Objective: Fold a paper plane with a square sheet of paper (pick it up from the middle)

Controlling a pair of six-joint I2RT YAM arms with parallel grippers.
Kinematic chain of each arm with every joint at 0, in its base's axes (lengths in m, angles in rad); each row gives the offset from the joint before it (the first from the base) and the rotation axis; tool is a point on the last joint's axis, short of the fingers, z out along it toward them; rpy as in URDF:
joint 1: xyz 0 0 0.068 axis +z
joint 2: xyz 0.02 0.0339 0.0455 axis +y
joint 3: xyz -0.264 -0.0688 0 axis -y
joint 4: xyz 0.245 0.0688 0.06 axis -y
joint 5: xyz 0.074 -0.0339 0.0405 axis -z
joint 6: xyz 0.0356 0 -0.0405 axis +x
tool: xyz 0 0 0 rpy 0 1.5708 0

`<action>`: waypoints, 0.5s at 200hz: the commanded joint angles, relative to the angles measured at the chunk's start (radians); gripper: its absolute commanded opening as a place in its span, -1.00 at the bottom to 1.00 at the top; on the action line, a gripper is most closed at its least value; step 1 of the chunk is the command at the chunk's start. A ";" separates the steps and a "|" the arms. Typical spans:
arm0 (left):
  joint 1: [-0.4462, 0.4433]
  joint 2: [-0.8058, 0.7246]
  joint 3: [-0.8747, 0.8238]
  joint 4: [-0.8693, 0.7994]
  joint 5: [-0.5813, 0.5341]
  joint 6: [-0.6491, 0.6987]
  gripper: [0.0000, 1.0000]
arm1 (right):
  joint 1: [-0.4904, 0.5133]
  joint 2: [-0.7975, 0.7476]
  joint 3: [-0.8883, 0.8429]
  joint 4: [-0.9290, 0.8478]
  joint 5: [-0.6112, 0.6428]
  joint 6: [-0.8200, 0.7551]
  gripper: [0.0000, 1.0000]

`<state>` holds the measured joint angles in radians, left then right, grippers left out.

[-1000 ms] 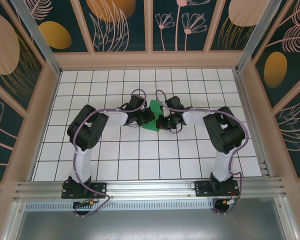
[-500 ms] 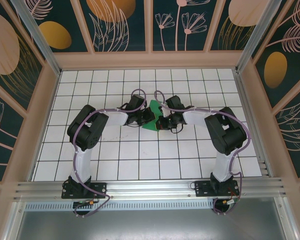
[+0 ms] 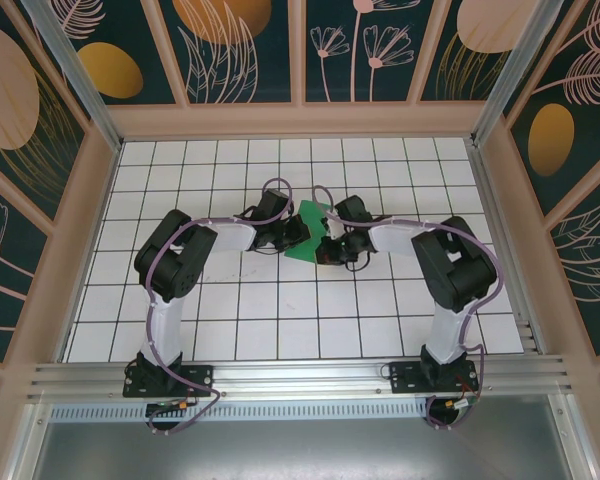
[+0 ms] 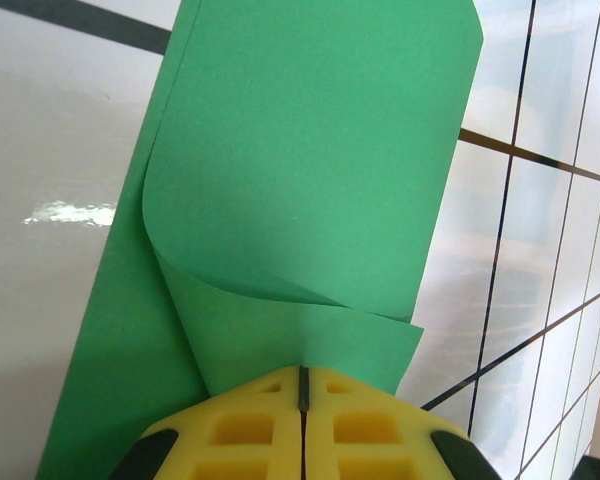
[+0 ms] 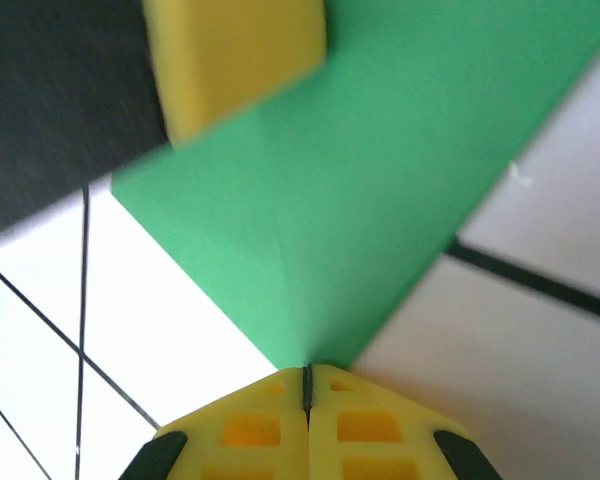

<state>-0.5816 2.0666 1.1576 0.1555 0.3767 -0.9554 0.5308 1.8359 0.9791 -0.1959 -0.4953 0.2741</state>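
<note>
Paper sheet (image 3: 308, 232) | found at the middle of the surface (image 3: 280, 320) | left pincer (image 4: 302, 372) clenched on its curled-over edge | right pincer (image 5: 307, 372) clenched on a pointed end | progress judged early: one flap rolled, not pressed flat; nose and wings unformed

left arm (image 3: 166, 262), right arm (image 3: 448, 262) showing black joints, white links | purple cables (image 3: 277, 182) looping along both | left gripper (image 4: 302, 374), right gripper (image 5: 307, 372) showing yellow fingers (image 4: 250, 432), square cut-outs
</note>
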 commanded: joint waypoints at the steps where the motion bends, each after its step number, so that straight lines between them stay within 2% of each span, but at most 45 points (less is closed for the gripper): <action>1: 0.002 0.021 -0.038 -0.065 -0.044 -0.010 -0.84 | -0.009 -0.055 -0.033 -0.092 0.019 -0.007 -0.98; 39: 0.003 0.016 -0.039 -0.058 -0.041 -0.009 -0.84 | -0.012 -0.078 0.032 0.005 0.020 0.053 -0.97; 100: 0.003 0.012 -0.041 -0.047 -0.029 -0.015 -0.84 | -0.006 0.040 0.101 0.043 0.006 0.098 -0.98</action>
<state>-0.5816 2.0655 1.1500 0.1699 0.3798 -0.9558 0.5236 1.8317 1.0630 -0.1608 -0.4873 0.3504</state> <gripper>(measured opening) 0.086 0.052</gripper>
